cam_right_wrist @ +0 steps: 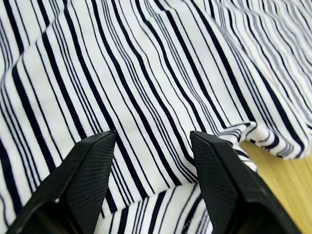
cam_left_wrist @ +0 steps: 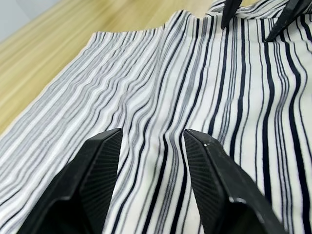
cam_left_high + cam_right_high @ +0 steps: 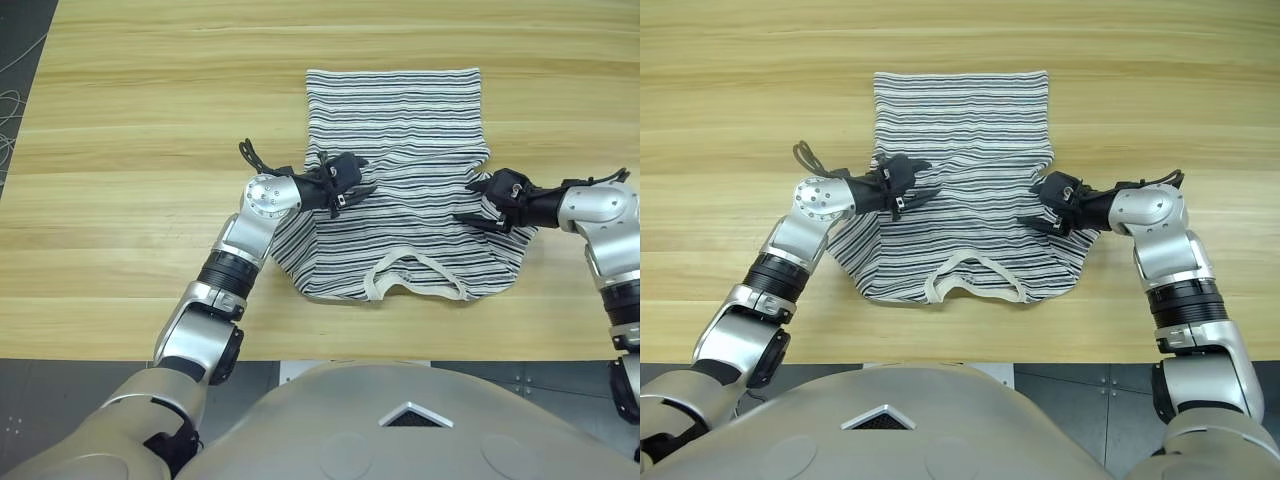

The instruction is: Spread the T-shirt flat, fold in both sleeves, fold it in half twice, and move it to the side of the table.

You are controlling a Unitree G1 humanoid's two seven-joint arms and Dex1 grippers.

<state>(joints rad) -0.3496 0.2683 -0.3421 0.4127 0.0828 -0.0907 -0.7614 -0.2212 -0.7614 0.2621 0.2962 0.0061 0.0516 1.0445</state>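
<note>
The T-shirt, white with dark stripes, lies on the wooden table with its cream collar toward the near edge and its hem at the far side. Both sleeves stick out at the sides of the body. My left gripper hovers open over the shirt's left part, its black fingers apart above the cloth. My right gripper is open over the right part beside a folded cloth edge, fingers spread with nothing between them.
Bare wood extends to the left of the shirt and beyond its hem. The table's near edge runs just below the collar. A dark floor with cables borders the table's left end.
</note>
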